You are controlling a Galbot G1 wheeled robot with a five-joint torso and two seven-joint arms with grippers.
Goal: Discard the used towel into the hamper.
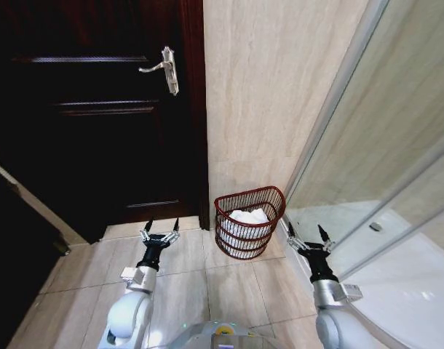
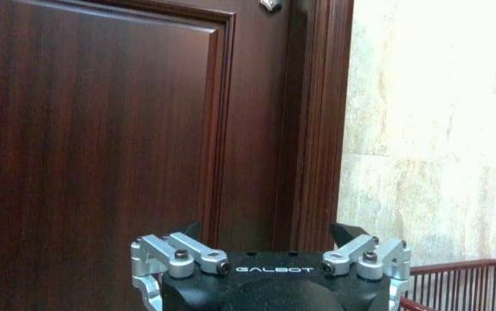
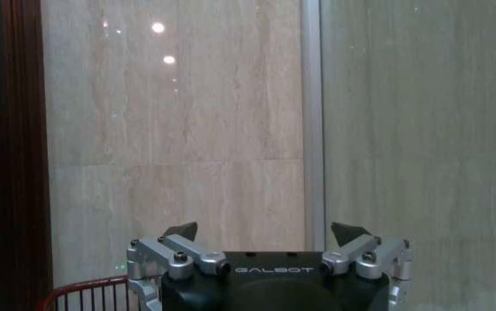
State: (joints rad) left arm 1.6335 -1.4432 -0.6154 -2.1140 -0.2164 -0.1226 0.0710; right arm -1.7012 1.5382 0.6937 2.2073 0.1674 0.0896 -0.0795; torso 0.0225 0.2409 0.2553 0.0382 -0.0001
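You have one hamper (image 1: 249, 222) on the floor against the tiled wall (image 1: 273, 94), upright, mouth tilted toward you, one white towel (image 1: 247, 218) inside. Left gripper (image 1: 160, 225) and right gripper (image 1: 307, 234) flank it, both spread wide, empty.

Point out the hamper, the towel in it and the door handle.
hamper (image 1: 245, 246): head view, on its front mesh wall.
towel (image 1: 249, 217): head view, on the white cloth inside the hamper.
door handle (image 1: 164, 67): head view, on the silver lever.
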